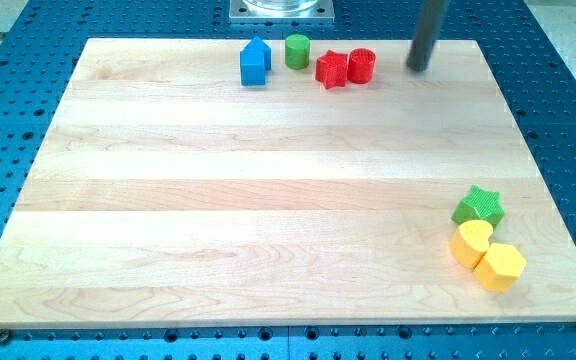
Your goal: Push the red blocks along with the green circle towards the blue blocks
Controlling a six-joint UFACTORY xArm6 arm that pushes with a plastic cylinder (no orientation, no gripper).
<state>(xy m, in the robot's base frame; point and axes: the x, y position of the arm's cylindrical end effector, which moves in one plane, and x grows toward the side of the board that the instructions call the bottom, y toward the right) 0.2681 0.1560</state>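
Note:
My tip [419, 68] stands near the view's top edge, a short way to the right of the red blocks and apart from them. The red circle [362, 65] touches the red star [332, 69] on its left. The green circle [297, 50] sits just left of the red star, a small gap between them. Two blue blocks [255, 62], one behind the other, stand left of the green circle, close to it.
A green star [479, 207], a yellow heart-like block [471, 242] and a yellow hexagon [500, 266] cluster at the view's lower right. The wooden board [268, 200] lies on a blue perforated table. A metal base [281, 10] shows at the top.

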